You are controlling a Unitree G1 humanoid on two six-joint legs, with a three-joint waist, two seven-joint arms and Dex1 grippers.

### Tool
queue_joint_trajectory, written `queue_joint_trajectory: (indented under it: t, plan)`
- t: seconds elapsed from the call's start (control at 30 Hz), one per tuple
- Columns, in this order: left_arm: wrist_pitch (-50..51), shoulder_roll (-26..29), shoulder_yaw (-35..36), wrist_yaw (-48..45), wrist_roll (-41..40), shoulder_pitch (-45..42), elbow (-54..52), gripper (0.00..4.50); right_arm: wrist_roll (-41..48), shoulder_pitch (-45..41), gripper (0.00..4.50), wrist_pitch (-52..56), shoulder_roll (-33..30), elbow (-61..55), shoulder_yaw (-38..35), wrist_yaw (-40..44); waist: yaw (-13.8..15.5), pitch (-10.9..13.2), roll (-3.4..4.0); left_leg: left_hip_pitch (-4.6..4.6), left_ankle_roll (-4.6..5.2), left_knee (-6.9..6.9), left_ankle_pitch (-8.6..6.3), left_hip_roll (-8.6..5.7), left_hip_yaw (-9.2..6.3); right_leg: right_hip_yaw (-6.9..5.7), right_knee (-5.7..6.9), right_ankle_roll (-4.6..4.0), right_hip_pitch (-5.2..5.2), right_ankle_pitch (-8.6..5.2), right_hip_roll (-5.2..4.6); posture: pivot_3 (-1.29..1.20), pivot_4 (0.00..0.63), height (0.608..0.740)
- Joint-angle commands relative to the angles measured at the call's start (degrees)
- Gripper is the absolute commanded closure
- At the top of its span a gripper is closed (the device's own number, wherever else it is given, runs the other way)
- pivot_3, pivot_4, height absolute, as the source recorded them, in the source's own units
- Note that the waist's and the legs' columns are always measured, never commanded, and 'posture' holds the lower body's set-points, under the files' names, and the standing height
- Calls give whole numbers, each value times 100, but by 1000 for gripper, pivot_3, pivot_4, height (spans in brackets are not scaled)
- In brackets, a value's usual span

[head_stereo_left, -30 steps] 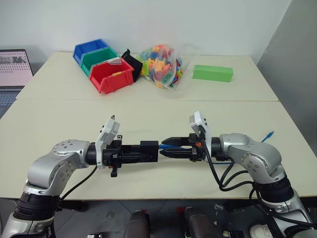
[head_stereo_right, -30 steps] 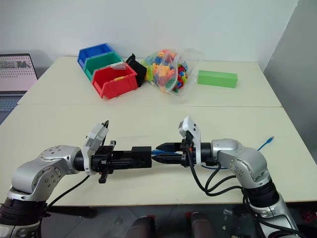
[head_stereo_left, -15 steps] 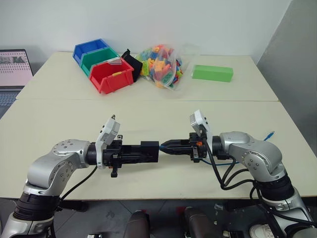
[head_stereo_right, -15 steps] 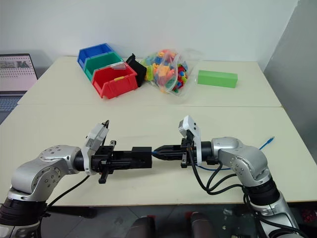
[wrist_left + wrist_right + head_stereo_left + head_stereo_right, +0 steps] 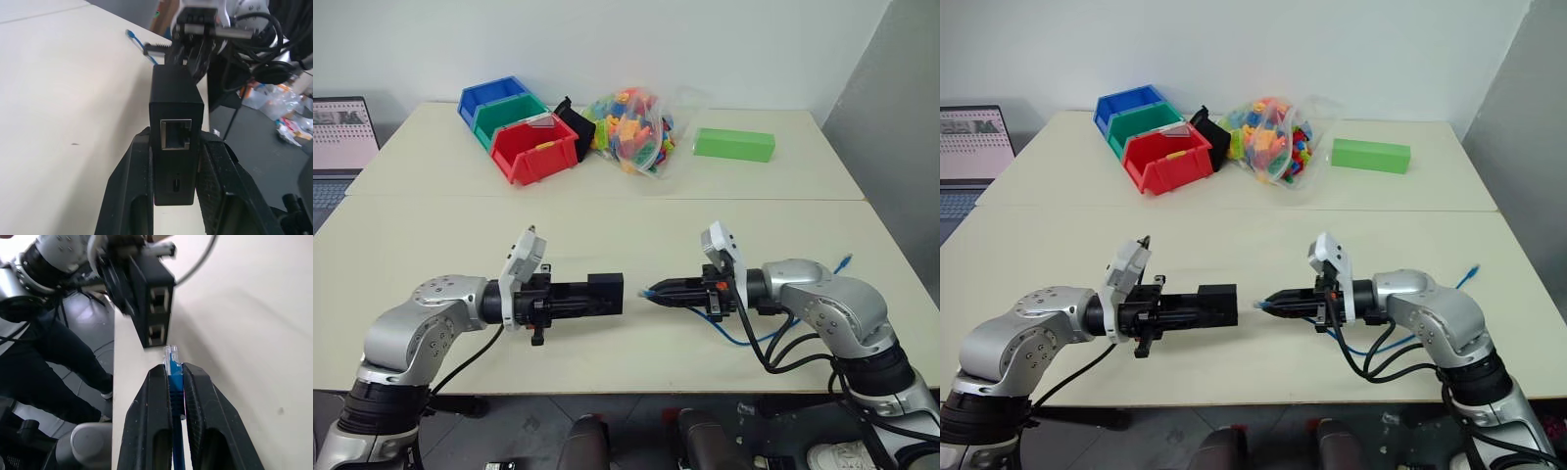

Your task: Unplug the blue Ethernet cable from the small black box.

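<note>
Left fingers (image 5: 142, 196) clamp the small, rigid matte-black box (image 5: 604, 292), while right fingers (image 5: 156, 421) pinch the thin, limp blue Ethernet cable (image 5: 171, 367) just behind its stiff plug, free of the port.

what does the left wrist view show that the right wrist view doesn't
Left wrist view alone: the far end of the blue Ethernet cable lying on the table, and the left gripper shut on the small black box.
Right wrist view alone: the plug pinched in the right gripper, out of the box, and two ports.
Both: the box, the cable, the table.
</note>
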Motion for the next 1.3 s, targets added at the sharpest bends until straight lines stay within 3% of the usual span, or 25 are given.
queue_joint_trajectory:
  t: [0.03,0.2,0.33,0.5,0.57,0.63,0.83,1.0,1.17,1.3]
  plan:
    - [-145,46,261,78,15,111,24,3715,-35,64,4419,-189,-41,-3,-369,-107,-13,0,0,0,0,0,0,0,0,0,0,0,0,0,0,0,150,740]
    - [-151,-42,370,387,46,141,101,3715,-1221,-277,4419,-1199,582,1084,-432,-1418,-33,0,0,1,0,0,0,2,-1,2,1,0,0,0,2,0,150,740]
    - [-237,-274,441,896,195,2,324,3715,-2633,-1032,4419,-2299,1074,2976,-547,-3267,-30,1,2,1,0,0,0,0,6,3,1,3,-3,2,1,0,150,740]
    - [-431,-419,428,1196,401,-42,406,3715,-3296,-1600,4419,-2987,1326,4419,-661,-4123,-15,1,2,-8,-1,-3,0,-2,8,10,-3,-16,-8,11,-2,0,150,740]
    - [-581,-471,401,1276,528,11,417,3715,-3327,-1676,3708,-3088,1393,4643,-757,-4138,-22,1,2,-9,-1,-8,0,-2,9,12,-6,-25,-8,15,-2,0,150,740]
    - [-704,-536,397,1377,627,60,442,3715,-3348,-1672,3374,-3172,1402,4650,-827,-4100,-23,2,2,-9,-1,-10,0,-2,11,12,-6,-27,-8,16,-3,0,150,740]
    - [-1390,-979,446,2214,1272,-181,1000,3715,-3306,-1378,1774,-3118,1173,3652,-931,-3728,-18,2,4,-9,-1,-11,0,-2,7,11,-4,-26,-8,15,-5,0,150,740]
    - [-2588,-1438,528,3514,2284,-957,2410,3715,-2250,-790,576,-2217,725,1330,-466,-1820,37,3,4,-10,0,-9,0,-1,4,6,-3,-20,-7,13,-2,0,150,740]
    - [-3997,-1737,621,4782,3110,-1815,4244,3715,-1519,-732,576,-1392,529,-19,-267,-1139,38,1,2,-9,-1,-6,0,-2,4,-3,0,-23,-6,15,-2,0,150,740]
    - [-4765,-1961,431,4765,3333,-2113,5283,3715,-1492,-896,576,-1091,572,-137,-210,-1175,73,1,1,-9,-1,0,0,-6,5,-14,-3,-17,-1,18,-4,0,150,740]
